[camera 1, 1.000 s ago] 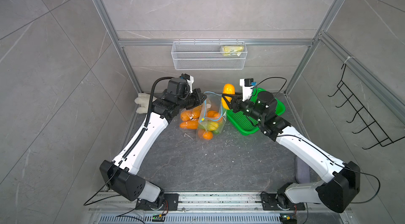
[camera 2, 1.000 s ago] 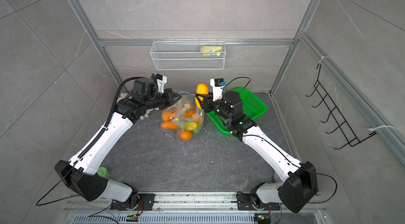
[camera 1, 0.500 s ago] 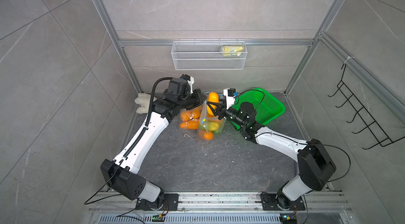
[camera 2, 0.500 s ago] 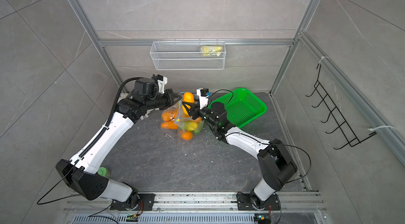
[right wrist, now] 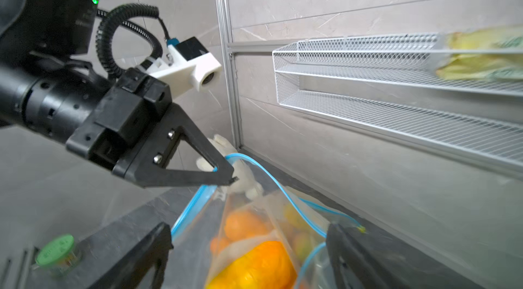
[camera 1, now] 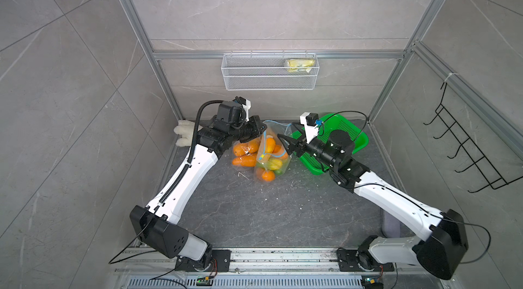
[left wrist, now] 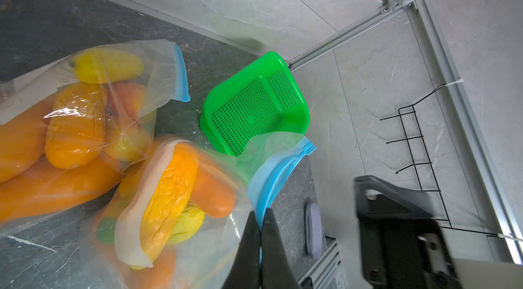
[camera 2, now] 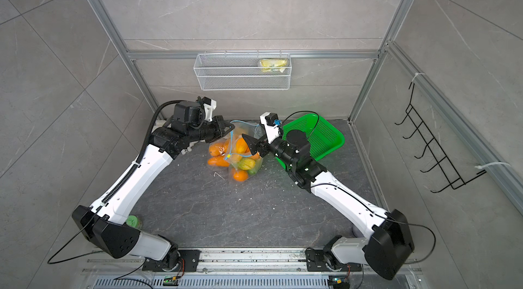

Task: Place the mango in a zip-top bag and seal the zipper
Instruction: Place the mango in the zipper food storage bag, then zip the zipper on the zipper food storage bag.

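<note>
The left gripper (left wrist: 259,224) pinches the zip-top bag (left wrist: 209,245) rim. The right gripper (camera 1: 285,129), jaws spread, hovers at three o'clock. The slack mouth may spill the mango (left wrist: 167,197).

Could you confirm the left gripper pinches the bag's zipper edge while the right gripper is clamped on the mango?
No: the right wrist view shows the right gripper open, the mango inside the bag. The left gripper does pinch the zipper edge.

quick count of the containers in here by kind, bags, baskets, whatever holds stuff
zip-top bags: 2 (held bag pinched by the left gripper, lying bag beside it)
green basket: 1
white wire basket on the back wall: 1
green-lidded tub: 1
total: 5
</note>
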Available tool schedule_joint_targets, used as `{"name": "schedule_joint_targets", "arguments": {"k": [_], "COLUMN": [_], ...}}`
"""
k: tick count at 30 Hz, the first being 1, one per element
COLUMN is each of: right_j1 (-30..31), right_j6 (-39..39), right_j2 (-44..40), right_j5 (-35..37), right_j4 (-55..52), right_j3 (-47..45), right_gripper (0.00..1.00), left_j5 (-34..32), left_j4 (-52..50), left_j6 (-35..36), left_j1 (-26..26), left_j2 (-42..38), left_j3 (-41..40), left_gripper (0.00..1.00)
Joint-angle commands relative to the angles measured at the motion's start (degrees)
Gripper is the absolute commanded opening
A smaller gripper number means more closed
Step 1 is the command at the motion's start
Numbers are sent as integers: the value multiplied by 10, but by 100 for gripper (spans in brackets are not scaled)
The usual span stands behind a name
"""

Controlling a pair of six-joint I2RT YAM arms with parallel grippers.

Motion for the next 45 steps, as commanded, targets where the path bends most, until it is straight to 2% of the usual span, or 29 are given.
{"name": "schedule_joint_targets", "arguments": {"k": [1, 3, 5, 6, 8, 10, 13, 15, 21, 23, 27, 32, 35, 38, 40, 43, 45], "right_j1": [-14, -25, -35, -47, -93, -118, -124, -125, -126, -126, -126, -126, -129, -138, -147, -153, -159], "right_j6": [-176, -252, -336, -372, -450, -474, -522, -529, -549, -543, -545, -549, -509, -458, -412, -346, -306], "right_j2": [-6, -8, -21, -28, -38, -30, 8, 27, 65, 71, 81, 78, 71, 56, 43, 23, 22], "right_j5": [47, 38, 25, 0, -109, -161, -211, -233, -290, -300, -316, -317, -298, -284, -270, -224, -208], "right_j4": [-215, -269, -265, -245, -228, -203, -208, -190, -135, -119, -148, -174, -175, -184, -187, -192, -228], "right_j3": [59, 72, 47, 29, 5, -3, 13, 13, 9, 3, 19, 25, 25, 27, 23, 16, 30], "right_gripper": [88, 89, 90, 91, 94, 99, 100, 100, 93, 86, 49, 22, 10, 0, 0, 0, 0], "left_j5": [23, 44, 60, 67, 76, 84, 121, 133, 180, 190, 221, 233, 229, 213, 191, 165, 163], "left_j4": [32, 56, 68, 65, 46, 29, 11, -2, -13, -17, -16, -5, 2, 36, 66, 149, 226], "left_j6": [39, 41, 50, 58, 80, 107, 142, 157, 184, 192, 196, 186, 181, 163, 157, 172, 196], "left_j1": [4, 3, 3, 3, 3, 3, 3, 3, 3, 3, 4, 5, 11, 25, 36, 39, 39], "left_j2": [-27, -40, -52, -57, -63, -68, -64, -59, -41, -37, -31, -29, -34, -54, -76, -135, -192], "left_j3": [8, -26, -53, -61, -64, -64, -62, -60, -43, -34, -23, -15, -18, -42, -66, -137, -210], "left_gripper": [0, 0, 0, 0, 0, 0, 0, 0, 0, 0, 0, 0, 19, 50, 69, 79, 82]}}
